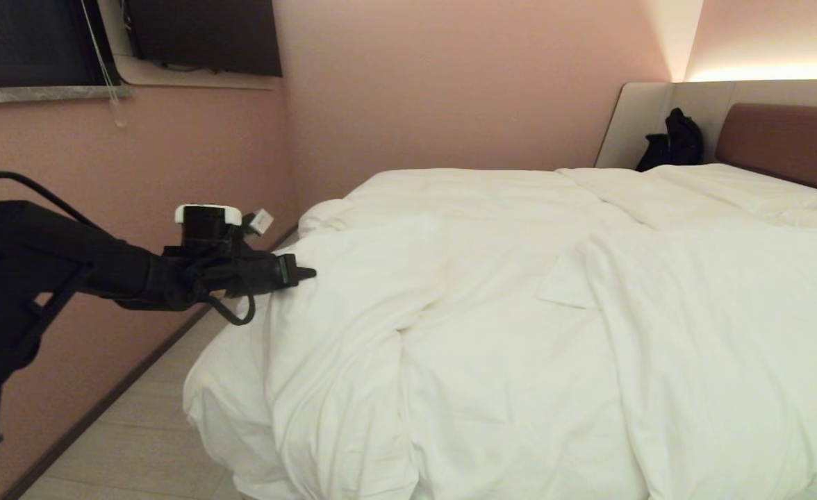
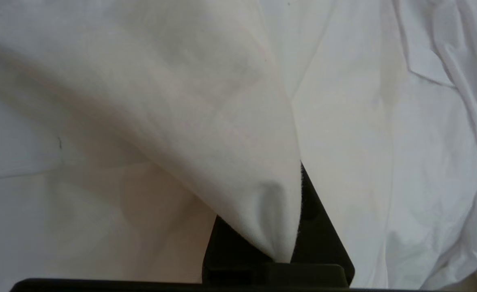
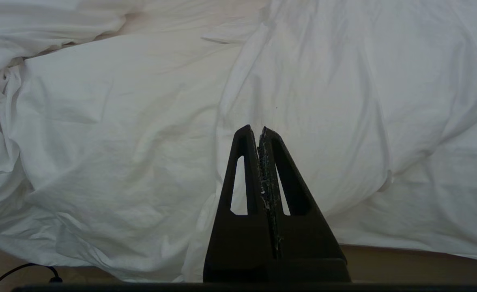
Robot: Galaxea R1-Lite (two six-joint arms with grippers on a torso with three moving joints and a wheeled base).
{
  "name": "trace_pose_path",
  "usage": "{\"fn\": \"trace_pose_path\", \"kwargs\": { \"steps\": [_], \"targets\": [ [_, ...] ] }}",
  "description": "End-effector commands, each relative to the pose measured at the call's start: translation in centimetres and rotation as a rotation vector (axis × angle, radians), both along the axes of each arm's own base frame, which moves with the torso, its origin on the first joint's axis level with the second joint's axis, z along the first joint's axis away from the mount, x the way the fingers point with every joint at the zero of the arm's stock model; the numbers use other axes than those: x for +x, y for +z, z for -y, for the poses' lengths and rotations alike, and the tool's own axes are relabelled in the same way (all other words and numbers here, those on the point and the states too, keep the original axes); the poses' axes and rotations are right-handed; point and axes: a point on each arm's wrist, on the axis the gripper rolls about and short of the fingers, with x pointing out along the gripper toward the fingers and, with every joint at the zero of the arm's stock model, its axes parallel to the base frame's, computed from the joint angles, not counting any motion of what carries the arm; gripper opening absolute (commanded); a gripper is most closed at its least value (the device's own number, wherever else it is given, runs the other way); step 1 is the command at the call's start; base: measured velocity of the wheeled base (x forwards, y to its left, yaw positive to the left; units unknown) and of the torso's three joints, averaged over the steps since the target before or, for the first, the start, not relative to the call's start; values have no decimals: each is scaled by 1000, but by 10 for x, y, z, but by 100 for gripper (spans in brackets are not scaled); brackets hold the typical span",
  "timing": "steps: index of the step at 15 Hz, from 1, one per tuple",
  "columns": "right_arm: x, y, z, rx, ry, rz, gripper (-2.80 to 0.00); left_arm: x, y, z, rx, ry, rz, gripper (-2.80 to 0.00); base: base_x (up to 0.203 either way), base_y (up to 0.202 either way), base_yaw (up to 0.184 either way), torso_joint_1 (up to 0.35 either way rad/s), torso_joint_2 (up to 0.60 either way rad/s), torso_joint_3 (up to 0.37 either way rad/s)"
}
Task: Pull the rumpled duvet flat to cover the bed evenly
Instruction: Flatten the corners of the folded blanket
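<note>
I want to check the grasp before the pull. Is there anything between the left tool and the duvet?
No. The left tool is already shut on a fold of the duvet at the bed's left edge; the cloth sits directly between its fingers, with nothing else visible in between.

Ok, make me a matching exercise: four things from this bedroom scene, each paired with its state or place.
1. left gripper
2. right gripper
3. duvet
4. black bag

a. shut on nothing, hanging before the bedding
b. rumpled, white, heaped on the bed
c. beside the headboard
d. shut on a fold of duvet at the bed's left edge

Pairs: 1-d, 2-a, 3-b, 4-c
</note>
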Motion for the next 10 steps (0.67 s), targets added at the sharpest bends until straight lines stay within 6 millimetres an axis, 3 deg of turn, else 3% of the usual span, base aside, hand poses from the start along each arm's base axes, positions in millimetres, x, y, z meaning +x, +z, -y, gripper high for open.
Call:
{"fn": "trace_pose_path", "kwargs": {
  "steps": [1, 10],
  "targets": [
    [0, 0, 0, 0, 0, 0, -280, -26, 27, -14, 24, 80, 31, -280, 0, 0, 0, 0, 0, 0],
    [0, 0, 0, 0, 0, -1, -280, -108, 43, -69, 176, 435, 80, -280, 0, 0, 0, 0, 0, 0]
  ]
}}
